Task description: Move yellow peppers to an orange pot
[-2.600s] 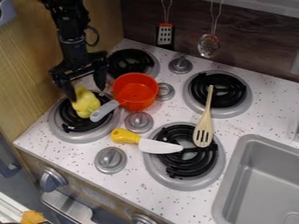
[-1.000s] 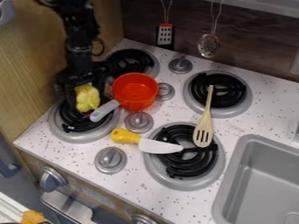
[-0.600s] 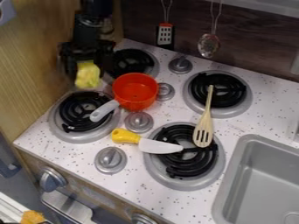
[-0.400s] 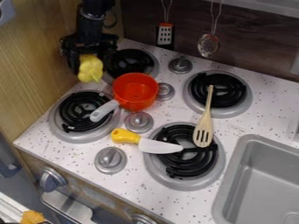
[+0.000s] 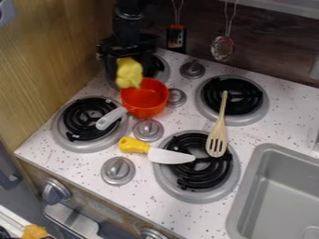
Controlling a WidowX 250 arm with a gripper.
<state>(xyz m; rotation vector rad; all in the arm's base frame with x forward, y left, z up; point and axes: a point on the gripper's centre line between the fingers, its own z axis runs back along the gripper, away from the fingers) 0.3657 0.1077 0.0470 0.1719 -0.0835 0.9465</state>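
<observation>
**One speckled white counter [image 5: 143,212], one yellow pepper [image 5: 129,72] held high**

The counter spreads under everything, with a grey sink [image 5: 280,191] set into its near right part. Four burners [image 5: 73,122] with black coils are spaced across the counter: one at the left, one at the far left, one at the far right and one nearer, left of the sink.

The black gripper [image 5: 129,70] hangs over the far left burner. It is parted by about the pepper's width and has hold of the pepper, one finger on either side. Below and to the right stands the orange pot [image 5: 146,109], its pale handle pointing left and near, over the edge of the left burner.

A wooden slotted spatula [image 5: 218,135] spans from the far right burner to the near one. The toy knife [image 5: 171,156] lies left of it, yellow handle to the left, blade reaching onto the near burner.

The pepper is in the air at the pot's far left rim; whether the two touch is impossible to tell. Four grey knobs [image 5: 118,171] sit among the burners.
</observation>
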